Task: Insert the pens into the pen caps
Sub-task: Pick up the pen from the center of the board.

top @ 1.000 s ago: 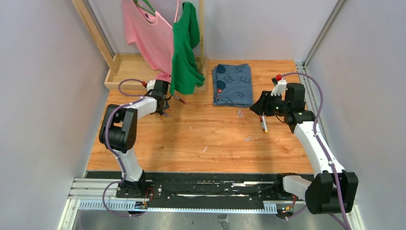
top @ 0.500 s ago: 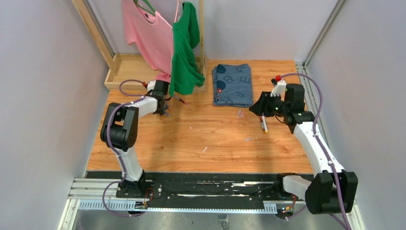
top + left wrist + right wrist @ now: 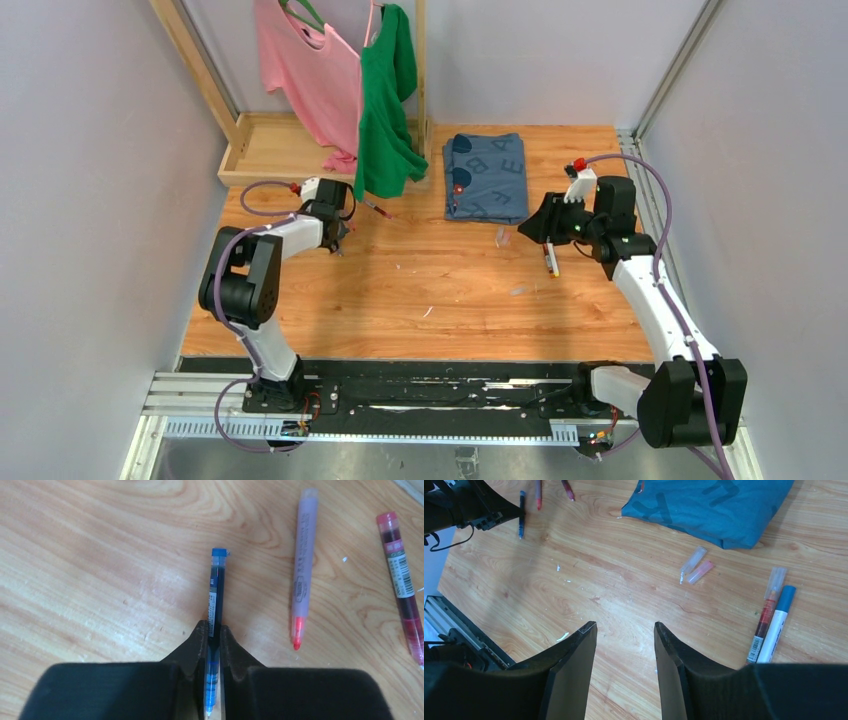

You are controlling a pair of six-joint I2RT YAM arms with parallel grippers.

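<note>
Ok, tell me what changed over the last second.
The left claw closed onto the blue-black pen, pinching it around its middle, while that arm shifted slightly to the left. The right claw stayed open and in place, and the pens near it did not move.

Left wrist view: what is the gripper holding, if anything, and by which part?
The left gripper pinches the blue pen on its barrel, around its middle; the pen's blunt end sticks out past the fingers.
</note>
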